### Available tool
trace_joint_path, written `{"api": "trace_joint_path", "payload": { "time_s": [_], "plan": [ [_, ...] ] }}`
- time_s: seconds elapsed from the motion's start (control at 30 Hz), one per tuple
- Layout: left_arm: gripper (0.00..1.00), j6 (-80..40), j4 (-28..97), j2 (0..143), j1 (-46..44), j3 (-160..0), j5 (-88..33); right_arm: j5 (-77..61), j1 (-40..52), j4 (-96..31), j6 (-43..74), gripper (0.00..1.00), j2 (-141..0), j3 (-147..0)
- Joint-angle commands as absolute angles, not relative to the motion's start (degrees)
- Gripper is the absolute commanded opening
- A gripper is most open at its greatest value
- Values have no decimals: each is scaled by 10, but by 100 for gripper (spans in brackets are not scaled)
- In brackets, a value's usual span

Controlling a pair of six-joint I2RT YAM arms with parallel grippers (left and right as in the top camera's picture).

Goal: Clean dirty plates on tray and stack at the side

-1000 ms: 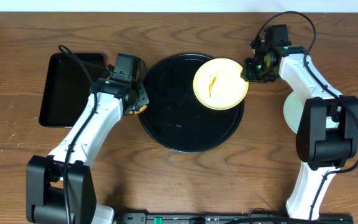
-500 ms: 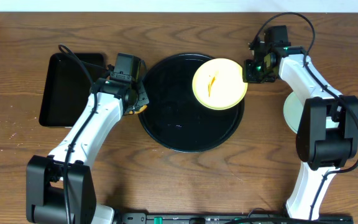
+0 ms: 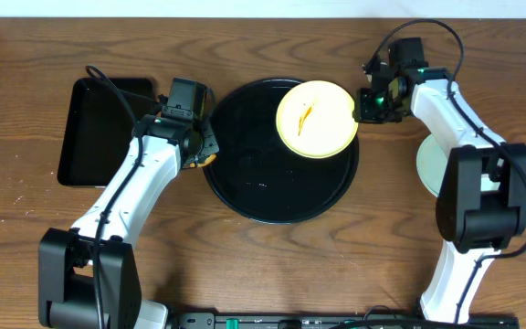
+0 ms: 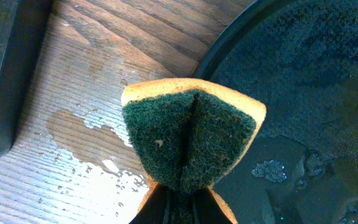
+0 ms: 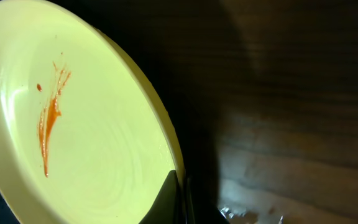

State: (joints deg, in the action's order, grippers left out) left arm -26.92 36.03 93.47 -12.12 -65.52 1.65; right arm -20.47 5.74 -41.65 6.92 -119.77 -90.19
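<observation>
Right pincer [image 3: 364, 103] pinches yellow plate [image 3: 316, 121] rim, arm reaching toward tray [image 3: 272, 196]; left pincer [image 3: 199, 152] clamps folded sponge [image 4: 188, 140].

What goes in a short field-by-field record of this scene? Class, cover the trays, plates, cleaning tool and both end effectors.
round tray: black round tray, wet, centre of the table
plate on tray: yellow plate with an orange smear, over the tray's upper right
right end effector: shut on the yellow plate's right rim
left end effector: shut on a folded sponge, green side out, at the tray's left rim
side plate: pale plate, right of tray, partly hidden by the arm
other tray: rectangular black tray, far left
</observation>
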Motion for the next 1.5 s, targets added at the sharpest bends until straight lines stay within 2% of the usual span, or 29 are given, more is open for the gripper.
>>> {"api": "trace_joint_path", "payload": {
  "time_s": [0.0,0.6,0.9,1.27,1.47],
  "plan": [
    [8,-262,362,936,-121,-667,20,-228,80,-423,66,1,-1147,-902],
    [8,-261,359,929,-124,-667,19,-105,220,-453,107,1,-1196,-901],
    [8,-250,340,930,-135,-666,-1,-106,237,-461,117,1,-1245,-901],
    [7,-132,254,988,-229,-666,0,-105,237,-457,117,1,-1245,-901],
    [7,-94,233,1052,-250,-666,-1,-105,237,-457,117,1,-1245,-901]
  ]
}}
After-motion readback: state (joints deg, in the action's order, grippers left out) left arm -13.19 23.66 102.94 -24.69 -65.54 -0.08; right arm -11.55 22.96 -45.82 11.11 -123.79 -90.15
